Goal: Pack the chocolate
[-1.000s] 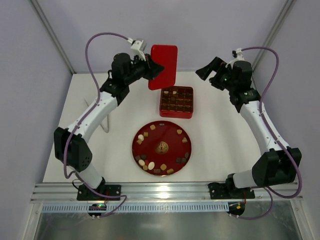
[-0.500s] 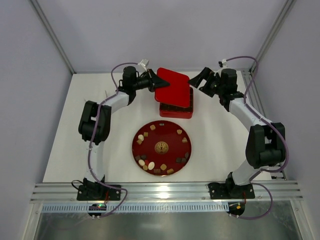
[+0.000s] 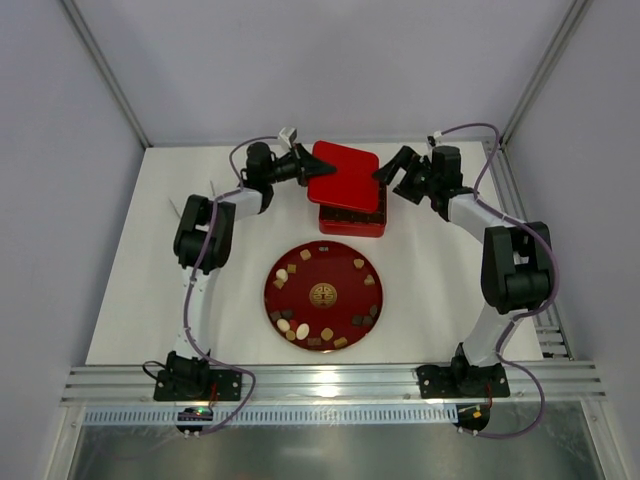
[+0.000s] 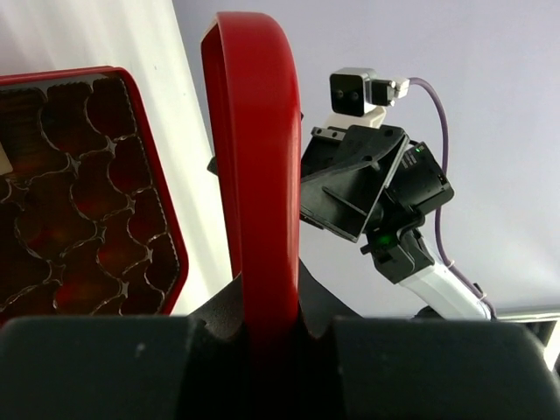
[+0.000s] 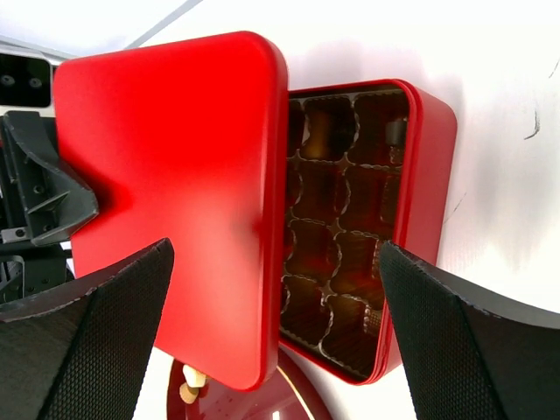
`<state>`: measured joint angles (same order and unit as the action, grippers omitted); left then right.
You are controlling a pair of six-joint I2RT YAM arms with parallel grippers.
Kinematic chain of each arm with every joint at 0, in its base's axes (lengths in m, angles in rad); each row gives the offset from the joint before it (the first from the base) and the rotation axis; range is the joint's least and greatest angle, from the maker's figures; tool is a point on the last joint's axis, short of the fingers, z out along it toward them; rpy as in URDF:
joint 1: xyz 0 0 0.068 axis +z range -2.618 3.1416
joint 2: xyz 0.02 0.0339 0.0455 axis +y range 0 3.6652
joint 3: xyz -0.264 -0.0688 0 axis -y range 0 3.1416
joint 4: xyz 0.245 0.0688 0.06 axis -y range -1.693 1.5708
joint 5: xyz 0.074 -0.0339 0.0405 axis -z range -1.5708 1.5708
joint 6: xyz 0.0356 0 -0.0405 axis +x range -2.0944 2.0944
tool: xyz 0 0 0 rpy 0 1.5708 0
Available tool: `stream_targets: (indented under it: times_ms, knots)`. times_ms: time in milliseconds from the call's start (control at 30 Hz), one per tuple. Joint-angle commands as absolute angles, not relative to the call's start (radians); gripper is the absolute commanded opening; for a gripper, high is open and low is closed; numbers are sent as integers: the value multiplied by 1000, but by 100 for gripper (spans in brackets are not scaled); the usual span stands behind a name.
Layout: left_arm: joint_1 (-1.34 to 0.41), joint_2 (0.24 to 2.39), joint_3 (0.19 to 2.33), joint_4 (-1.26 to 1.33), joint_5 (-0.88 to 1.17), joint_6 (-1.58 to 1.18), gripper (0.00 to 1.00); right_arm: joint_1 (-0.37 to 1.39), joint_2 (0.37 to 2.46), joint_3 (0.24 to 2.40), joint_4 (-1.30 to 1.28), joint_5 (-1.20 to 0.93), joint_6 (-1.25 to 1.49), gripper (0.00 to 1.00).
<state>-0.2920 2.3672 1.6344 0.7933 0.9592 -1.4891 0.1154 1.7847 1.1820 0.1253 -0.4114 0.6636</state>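
Left jaws are pinching the red lid (image 3: 343,175) by its edge over the box (image 3: 352,224); right jaws are gaping wide at its 3 o'clock. Chocolate (image 3: 305,254) is sitting on the plate (image 3: 340,272) at 6 o'clock. Next, I judge, the lid needs parking aside.

lid (image 3: 343,176) partly over the box (image 3: 352,226) at the back — plate (image 3: 345,288) before it, chocolate (image 3: 327,333) along its edge

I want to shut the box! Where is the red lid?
The red lid is at the far middle of the top view, pinched by the left gripper partly over the red box, with the open right gripper opposite.
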Motion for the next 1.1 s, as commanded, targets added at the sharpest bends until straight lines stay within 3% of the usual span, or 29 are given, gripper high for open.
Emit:
stream_targets:
  times_ms: [0,700,1067]
  knots:
    - [-285,2393,1686,885,1005,-1525,4,112,1808,1215,198,-410,673,99]
    - [-282,2517,1713,916,1005,-1526,10,113,1902,1220,238,-426,678,98]
    - [-279,2543,1695,914,1015,-1536,33,117,1917,1229,239,-428,678,98]
